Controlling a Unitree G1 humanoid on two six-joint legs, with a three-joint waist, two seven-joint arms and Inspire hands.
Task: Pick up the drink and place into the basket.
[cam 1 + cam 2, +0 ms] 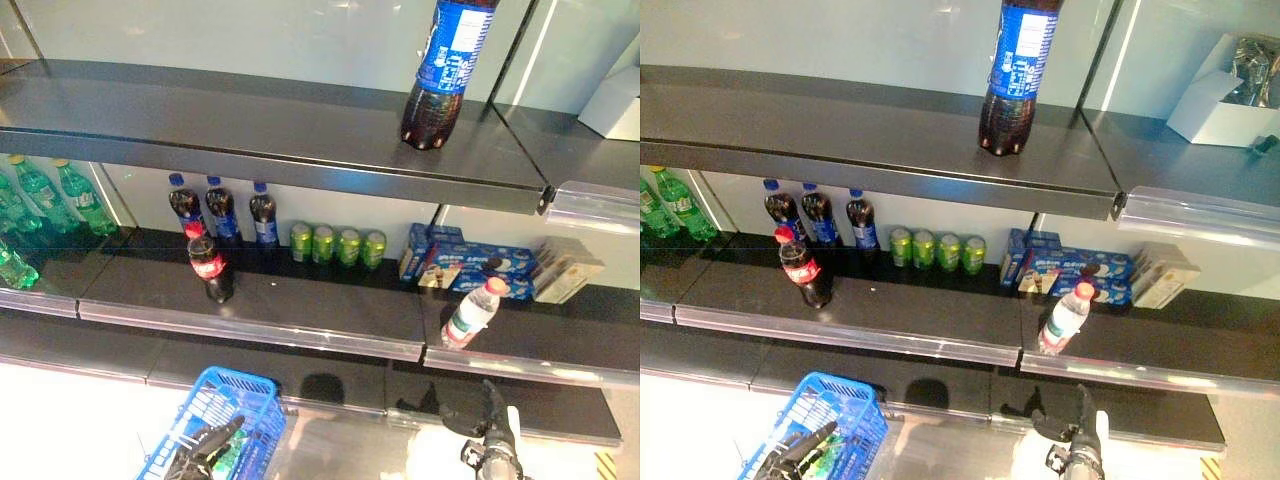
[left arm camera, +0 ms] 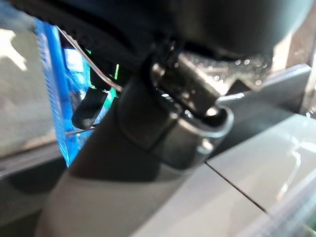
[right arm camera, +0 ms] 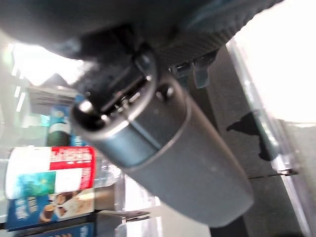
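Note:
A clear water bottle (image 1: 472, 315) with a pink cap stands at the front of the middle shelf, right of centre; it also shows in the right wrist view as the water bottle (image 3: 49, 173) with a red and white label. My right hand (image 1: 492, 425) is low in the picture, below and in front of that bottle and apart from it, fingers straight and empty. The blue wire basket (image 1: 250, 400) hangs at the lower left. My left hand (image 1: 203, 450) is curled round the basket's handle (image 2: 94, 74). Something green lies inside the basket.
A red-capped cola bottle (image 1: 210, 266) stands forward on the middle shelf (image 1: 330, 320), with three blue-label bottles (image 1: 222, 212), green cans (image 1: 336, 245) and blue boxes (image 1: 470, 265) behind. Green bottles (image 1: 45, 195) stand far left. A large cola bottle (image 1: 445, 70) is on the top shelf.

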